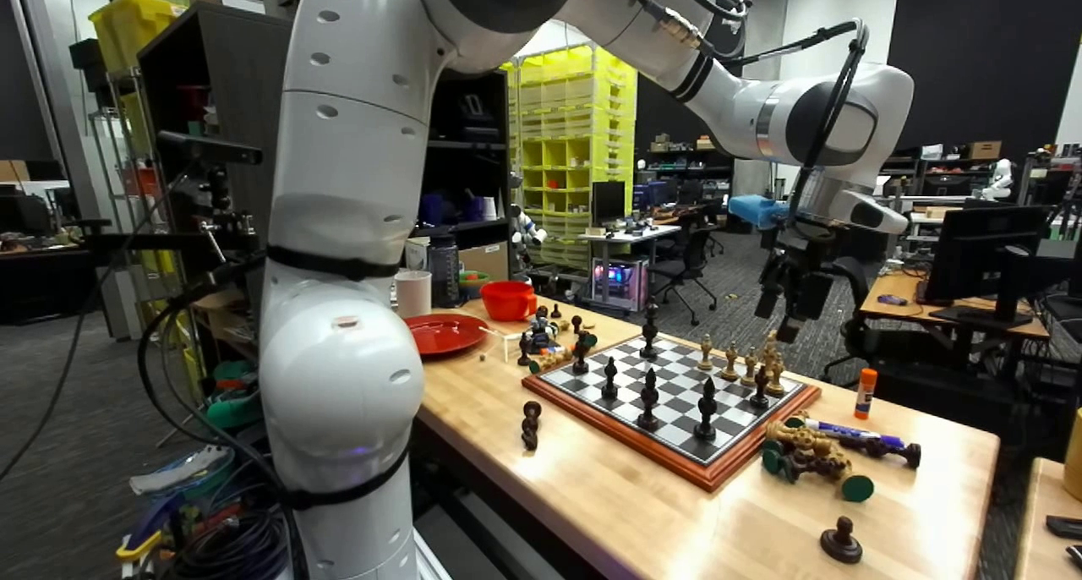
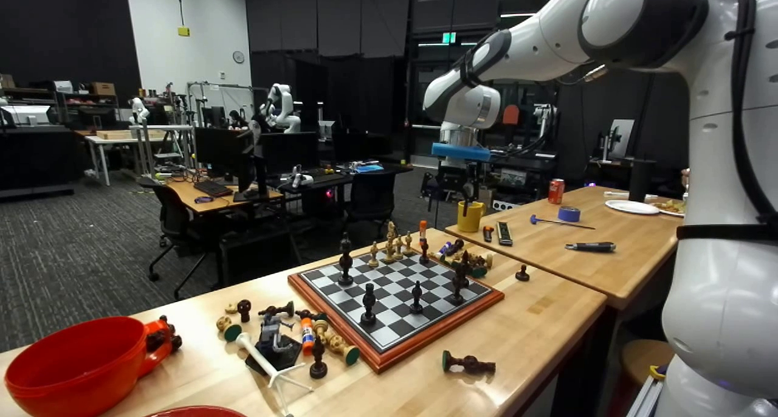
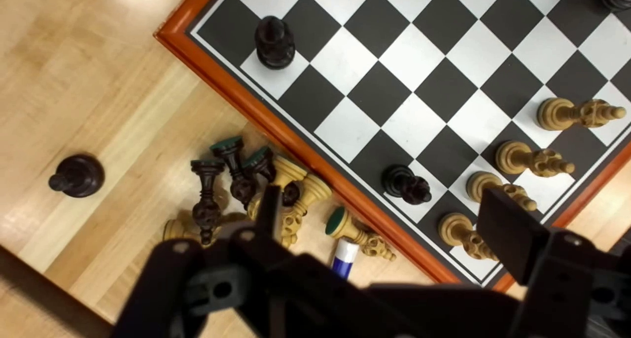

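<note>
Wrist view, working outward from your gripper [image 3: 392,224]: its two fingers [image 3: 512,237] stand well apart and you have nothing gripped. In both exterior views it hangs in the air above one end of the chess board [image 3: 411,116], touching no piece. Nearest below, a group of light pieces [image 3: 513,158] stands upright on the board, partly covered by a finger in your wrist view, and one dark piece [image 3: 406,183] stands just inside the wooden rim. Outside that rim you have a heap of fallen pieces [image 3: 243,189], light and dark mixed, with a marker [image 3: 343,260] beside it. Farther off, a dark pawn [image 3: 81,175] stands alone on the table [image 1: 642,512].

As for how far along you are, the upright pieces on the board look placed, and no piece is being carried. Off the board lie the heap, a tipped dark figure [image 2: 471,363] along one side, and more toppled pieces [image 2: 337,344] near a white stand [image 2: 261,359]. Those would be what is left.

Beyond them sit a red cup [image 1: 507,305] and a red plate [image 1: 444,335].
</note>
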Controlling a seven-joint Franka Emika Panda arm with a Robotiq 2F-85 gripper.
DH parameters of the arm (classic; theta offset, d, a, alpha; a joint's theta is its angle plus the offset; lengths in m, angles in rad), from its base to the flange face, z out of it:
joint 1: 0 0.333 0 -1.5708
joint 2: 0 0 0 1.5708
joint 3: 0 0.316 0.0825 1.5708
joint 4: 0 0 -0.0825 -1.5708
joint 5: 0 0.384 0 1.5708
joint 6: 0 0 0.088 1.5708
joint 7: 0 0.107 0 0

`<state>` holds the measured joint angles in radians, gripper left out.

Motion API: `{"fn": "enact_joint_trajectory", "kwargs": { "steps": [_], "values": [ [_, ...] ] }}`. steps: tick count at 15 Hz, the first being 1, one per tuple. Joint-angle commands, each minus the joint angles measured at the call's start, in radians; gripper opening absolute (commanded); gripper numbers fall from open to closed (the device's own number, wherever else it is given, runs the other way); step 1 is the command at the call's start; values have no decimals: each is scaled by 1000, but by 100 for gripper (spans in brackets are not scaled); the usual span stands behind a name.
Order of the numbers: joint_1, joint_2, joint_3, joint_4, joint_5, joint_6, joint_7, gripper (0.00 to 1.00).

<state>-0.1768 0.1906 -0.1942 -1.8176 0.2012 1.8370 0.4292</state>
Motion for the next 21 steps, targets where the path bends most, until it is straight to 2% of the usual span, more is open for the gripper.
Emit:
{"fn": "enact_joint_trajectory", "kwargs": {
  "steps": [1, 9, 15, 21],
  "values": [
    [-11, 50, -16, 66, 4, -66, 70, 100],
    [-71, 229, -66, 241, 64, -201, 260, 100],
    [-150, 338, -69, 311, 210, -201, 334, 100],
    [-208, 378, -69, 330, 295, -191, 370, 100]
  ]
}}
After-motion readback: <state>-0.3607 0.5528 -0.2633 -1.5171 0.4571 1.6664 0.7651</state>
